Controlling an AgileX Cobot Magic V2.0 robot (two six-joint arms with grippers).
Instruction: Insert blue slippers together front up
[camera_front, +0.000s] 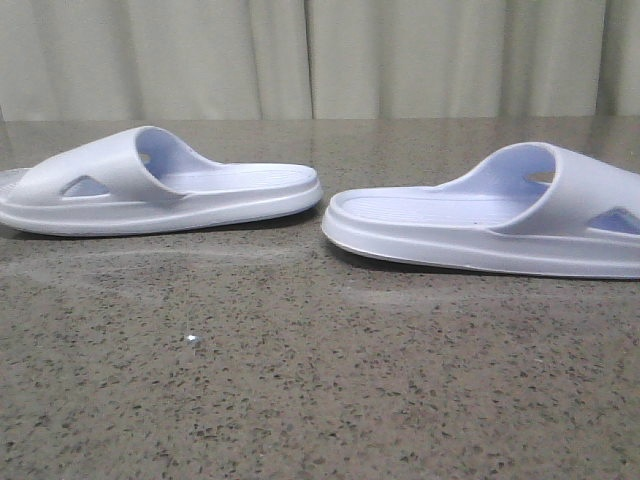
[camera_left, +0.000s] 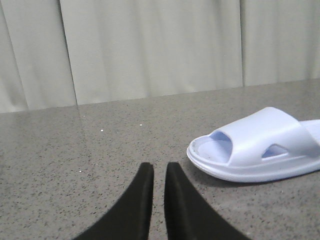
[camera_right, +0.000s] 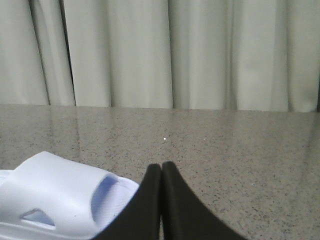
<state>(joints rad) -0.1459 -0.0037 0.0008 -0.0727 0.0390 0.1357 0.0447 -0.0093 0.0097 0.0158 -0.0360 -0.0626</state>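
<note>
Two pale blue-white slippers lie flat on the speckled stone table, heels toward each other. In the front view the left slipper (camera_front: 160, 190) has its strap at the left, and the right slipper (camera_front: 500, 215) has its strap at the right. Neither gripper shows in the front view. In the left wrist view my left gripper (camera_left: 159, 167) is empty, its jaws almost together with a thin gap, short of one slipper's toe (camera_left: 260, 145). In the right wrist view my right gripper (camera_right: 161, 166) is shut and empty, beside the other slipper (camera_right: 60, 200).
The grey speckled table (camera_front: 300, 380) stretches toward the camera in front of the slippers. Pale curtains (camera_front: 320, 60) hang behind the table's far edge. A small white speck (camera_front: 193, 340) lies on the table.
</note>
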